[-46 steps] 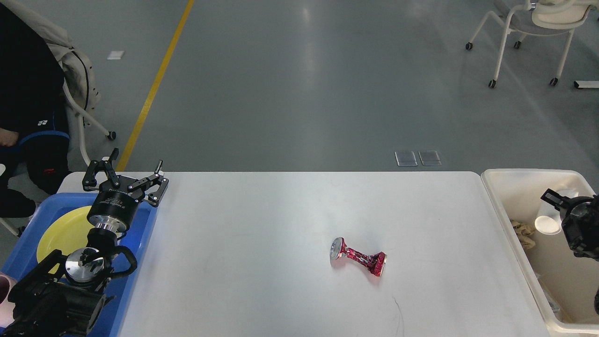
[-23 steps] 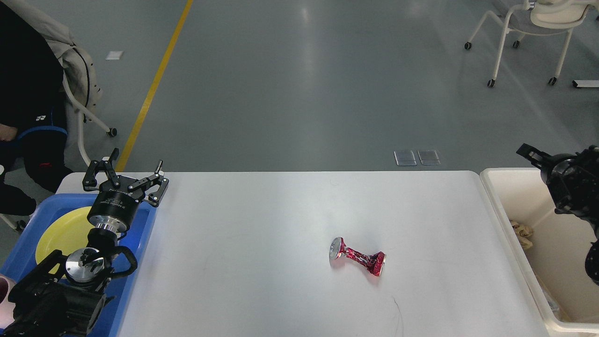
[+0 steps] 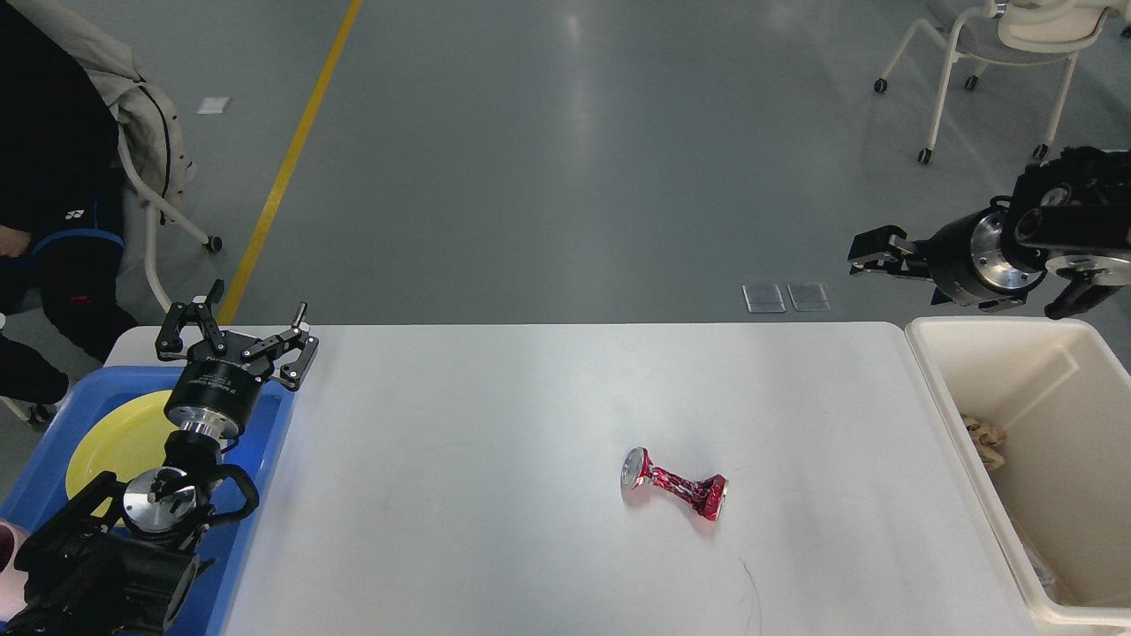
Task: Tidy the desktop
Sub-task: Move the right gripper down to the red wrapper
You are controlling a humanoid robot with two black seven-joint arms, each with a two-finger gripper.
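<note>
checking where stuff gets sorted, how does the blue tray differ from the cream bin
The blue tray sits at the left edge of the desktop; the cream bin sits at the right edge. The tray looks shallow, the bin deep-walled. The tray holds a yellow plate; the bin holds crumpled scrap. The left end effector hangs open by the tray; the right end effector is beyond the bin. Both are open-topped containers.

You were looking out over a smooth grey floor that filled the upper half of the frame and carried a soft sheen of overhead light. A yellow line ran diagonally across it at the upper left. A white chair on castors stood at the upper right, and another chair draped with a pale coat stood at the left edge. Two small clear plates lay flat on the floor, right of centre.
</note>
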